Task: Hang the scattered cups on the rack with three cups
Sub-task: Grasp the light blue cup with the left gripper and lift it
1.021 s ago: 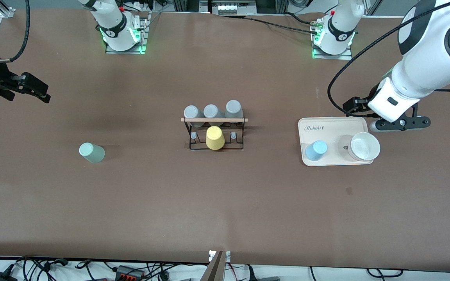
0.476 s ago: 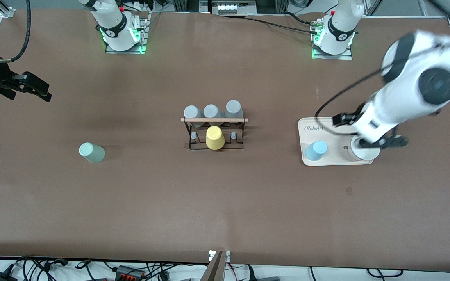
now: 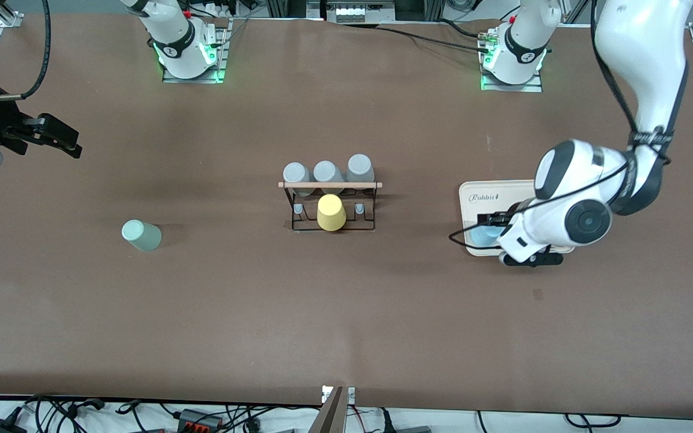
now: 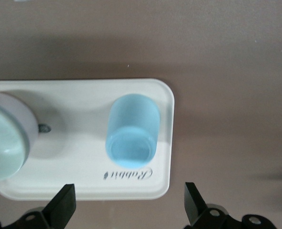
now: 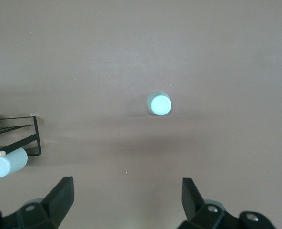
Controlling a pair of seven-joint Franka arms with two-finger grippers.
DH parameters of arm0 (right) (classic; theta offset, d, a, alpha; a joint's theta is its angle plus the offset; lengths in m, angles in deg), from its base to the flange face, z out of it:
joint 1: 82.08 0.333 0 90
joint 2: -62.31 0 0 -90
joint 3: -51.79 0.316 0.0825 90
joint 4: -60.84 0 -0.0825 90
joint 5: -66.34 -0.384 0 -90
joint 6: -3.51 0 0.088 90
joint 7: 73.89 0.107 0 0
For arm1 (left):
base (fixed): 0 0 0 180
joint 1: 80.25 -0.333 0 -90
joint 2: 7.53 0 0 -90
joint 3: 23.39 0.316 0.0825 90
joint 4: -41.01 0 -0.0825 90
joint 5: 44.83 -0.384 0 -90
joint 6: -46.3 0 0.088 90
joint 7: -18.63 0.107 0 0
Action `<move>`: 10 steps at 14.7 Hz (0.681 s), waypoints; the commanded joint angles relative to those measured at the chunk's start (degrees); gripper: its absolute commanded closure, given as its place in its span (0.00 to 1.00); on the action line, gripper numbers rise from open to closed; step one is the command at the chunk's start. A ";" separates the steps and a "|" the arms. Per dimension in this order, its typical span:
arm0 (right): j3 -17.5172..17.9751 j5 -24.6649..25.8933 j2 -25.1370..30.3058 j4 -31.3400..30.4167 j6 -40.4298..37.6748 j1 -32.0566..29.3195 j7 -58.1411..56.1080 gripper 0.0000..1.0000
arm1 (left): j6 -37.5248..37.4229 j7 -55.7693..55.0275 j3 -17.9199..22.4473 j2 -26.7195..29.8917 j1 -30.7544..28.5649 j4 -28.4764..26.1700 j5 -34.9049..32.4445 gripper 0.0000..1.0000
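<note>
The light blue cup (image 4: 132, 130) stands on the cream tray (image 4: 84, 95), at the tray's end toward the rack. My left gripper (image 4: 129, 202) is open and empty above it, with the cup between and ahead of the fingers; in the front view the hand (image 3: 491, 227) covers most of the cup. The mint green cup (image 3: 141, 235) stands alone on the table toward the right arm's end and also shows in the right wrist view (image 5: 159, 103). My right gripper (image 3: 64, 139) hangs open and empty high over that end of the table. The black wire rack (image 3: 329, 204) stands mid-table.
Three grey cups (image 3: 325, 171) hang on the rack's row farther from the front camera, and a yellow cup (image 3: 331, 212) hangs on the nearer row. A white bowl (image 4: 5, 136) sits on the tray beside the blue cup. The rack's end shows in the right wrist view (image 5: 22, 138).
My left arm has swung from beside the tray to over it and now hangs above the blue cup, covering the bowl in the front view. The right arm has barely moved.
</note>
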 commanded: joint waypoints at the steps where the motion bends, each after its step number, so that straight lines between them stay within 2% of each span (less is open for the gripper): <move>1: 0.12 -0.26 0.26 -0.64 0.10 0.18 -0.06 0.00 | 1.32 0.06 -0.10 -2.04 0.15 0.80 -1.28 0.00; 4: 0.12 -0.26 0.26 -0.91 -0.07 0.18 -0.06 0.00 | 5.44 -0.03 -0.01 -2.66 0.60 -3.85 -2.42 0.00; 9: 0.12 -0.17 0.26 -1.00 0.02 0.18 -0.06 0.00 | 7.12 -0.03 -0.10 -2.66 0.60 -5.09 -3.66 0.00; 10: 0.12 -0.17 0.26 -1.00 0.02 0.26 -0.06 0.00 | 8.26 -0.03 -0.10 -2.74 0.33 -5.26 -3.66 0.05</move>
